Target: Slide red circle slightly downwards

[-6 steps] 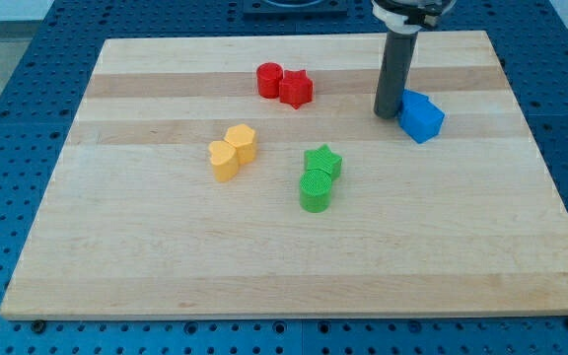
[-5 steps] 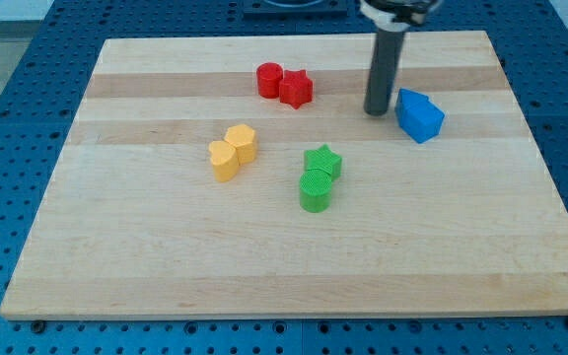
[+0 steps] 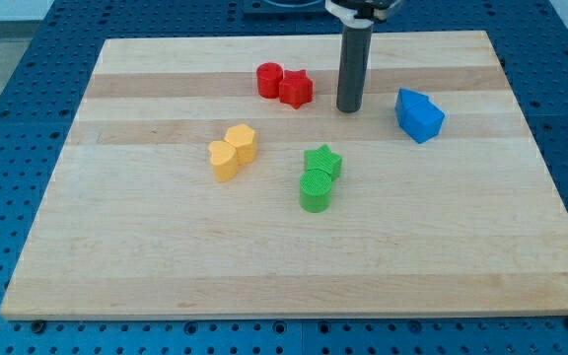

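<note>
The red circle (image 3: 269,79) stands near the board's top middle, touching a red star (image 3: 296,89) on its right. My tip (image 3: 349,108) rests on the board to the right of the red star, a short gap away, and left of the blue blocks (image 3: 420,115). The dark rod rises from it to the view's top.
Two yellow blocks (image 3: 232,152) sit together left of centre. A green star (image 3: 322,160) and a green cylinder (image 3: 315,190) sit together at the centre. The wooden board (image 3: 116,266) lies on a blue perforated table.
My tip has slid to the view's left, away from the blue blocks and towards the red star. No block has moved.
</note>
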